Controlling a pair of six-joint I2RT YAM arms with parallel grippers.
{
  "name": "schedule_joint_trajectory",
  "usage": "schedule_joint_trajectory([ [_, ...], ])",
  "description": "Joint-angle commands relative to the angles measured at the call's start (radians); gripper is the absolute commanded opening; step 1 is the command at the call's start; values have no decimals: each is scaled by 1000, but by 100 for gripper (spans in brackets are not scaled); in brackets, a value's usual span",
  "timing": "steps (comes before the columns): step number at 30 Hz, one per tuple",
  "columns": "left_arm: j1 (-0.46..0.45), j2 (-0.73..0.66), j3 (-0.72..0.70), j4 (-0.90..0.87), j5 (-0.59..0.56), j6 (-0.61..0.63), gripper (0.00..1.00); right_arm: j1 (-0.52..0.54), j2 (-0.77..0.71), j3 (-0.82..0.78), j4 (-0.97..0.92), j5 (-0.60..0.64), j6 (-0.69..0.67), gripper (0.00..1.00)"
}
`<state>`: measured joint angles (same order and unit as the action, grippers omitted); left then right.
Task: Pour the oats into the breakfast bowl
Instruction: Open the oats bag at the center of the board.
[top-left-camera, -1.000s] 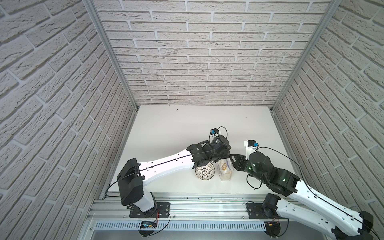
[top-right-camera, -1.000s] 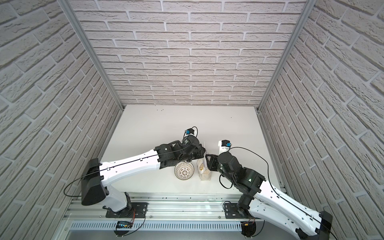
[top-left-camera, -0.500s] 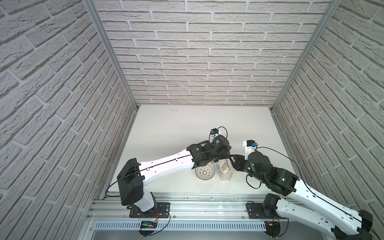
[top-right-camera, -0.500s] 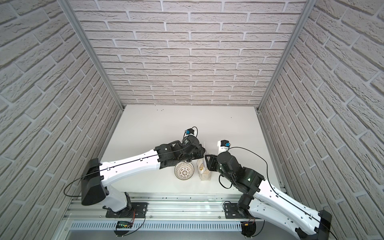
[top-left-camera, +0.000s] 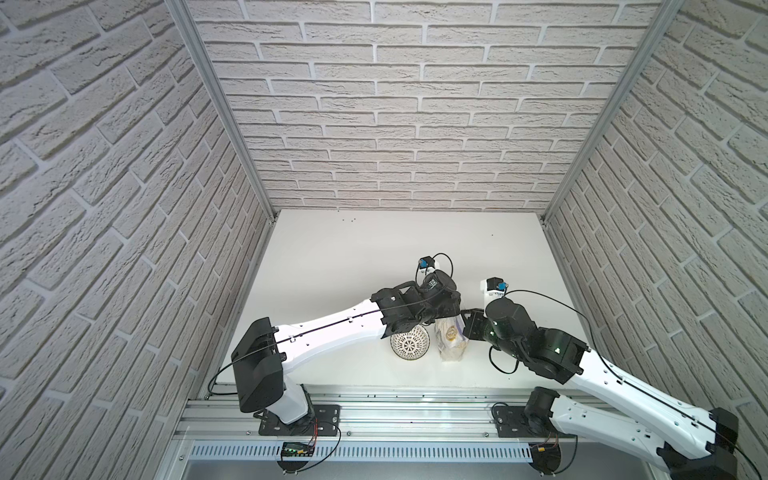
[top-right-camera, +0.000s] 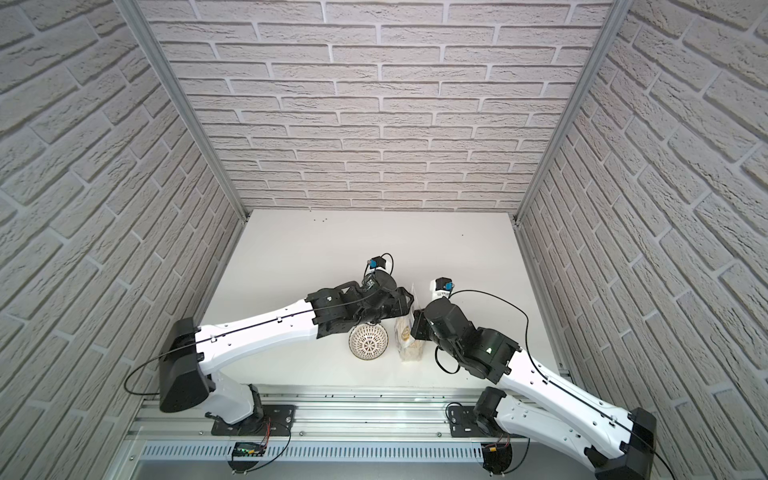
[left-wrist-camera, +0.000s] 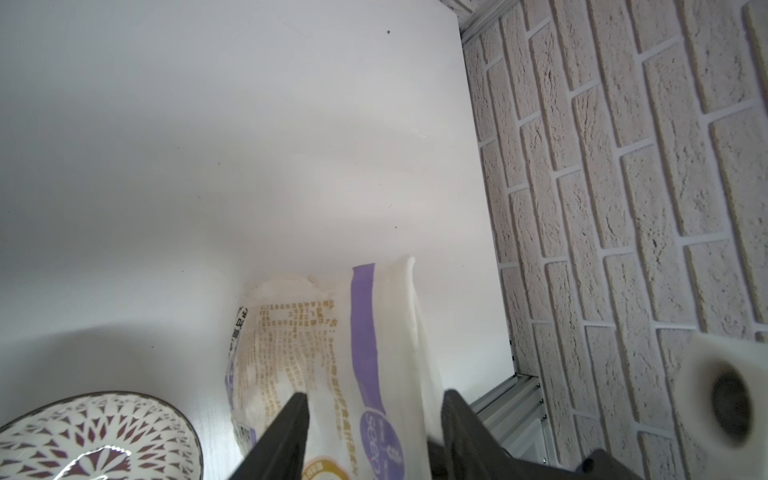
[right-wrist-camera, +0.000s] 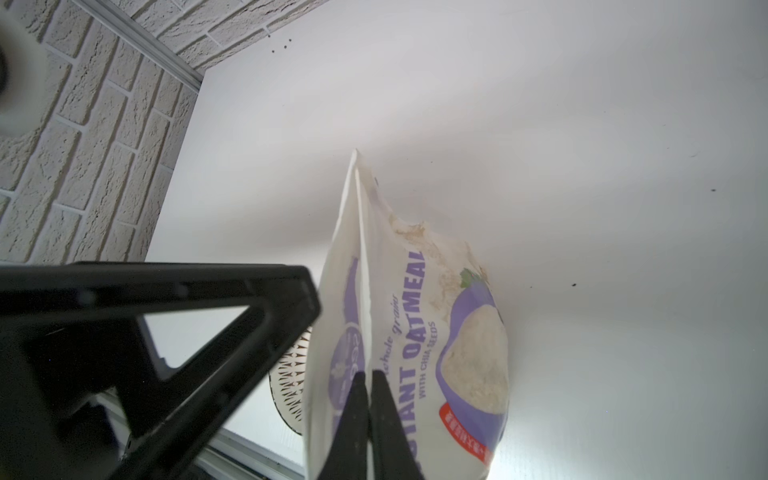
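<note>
Right claw is pinched together on the edge seam of the oats pouch, which I see standing upright on the desk, lower centre of the frame in both top views. Left claw has its jaws apart, straddling the pouch's upper part. Just left of the pouch in frame sits the breakfast bowl, not touching it.

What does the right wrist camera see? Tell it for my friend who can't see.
The right hand pinches the edge of an upright Instant Oatmeal pouch. A patterned bowl peeks out behind it, on a white table.
</note>
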<state>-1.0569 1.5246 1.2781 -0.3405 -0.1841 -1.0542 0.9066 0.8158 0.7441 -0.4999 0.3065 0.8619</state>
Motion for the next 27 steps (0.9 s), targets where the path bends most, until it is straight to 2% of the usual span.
schedule_joint_trajectory([
  [1,6,-86,-47,46,-57,22,56,2,-74,-14,15,77,6,3],
  [8,5,-33,-20,60,32,26,56,3,-55,-24,63,22,1,3],
  [18,6,42,22,38,73,12,44,2,-64,-33,97,-5,2,4],
  [21,8,85,64,-25,62,11,34,3,-66,-26,90,3,-21,4],
  [22,13,99,82,-54,61,12,27,3,-66,-20,80,12,-35,4],
  [24,35,119,115,-99,81,26,2,2,-60,5,47,38,-78,3],
  [27,93,115,182,-187,117,83,0,1,-33,85,-70,172,-148,4],
])
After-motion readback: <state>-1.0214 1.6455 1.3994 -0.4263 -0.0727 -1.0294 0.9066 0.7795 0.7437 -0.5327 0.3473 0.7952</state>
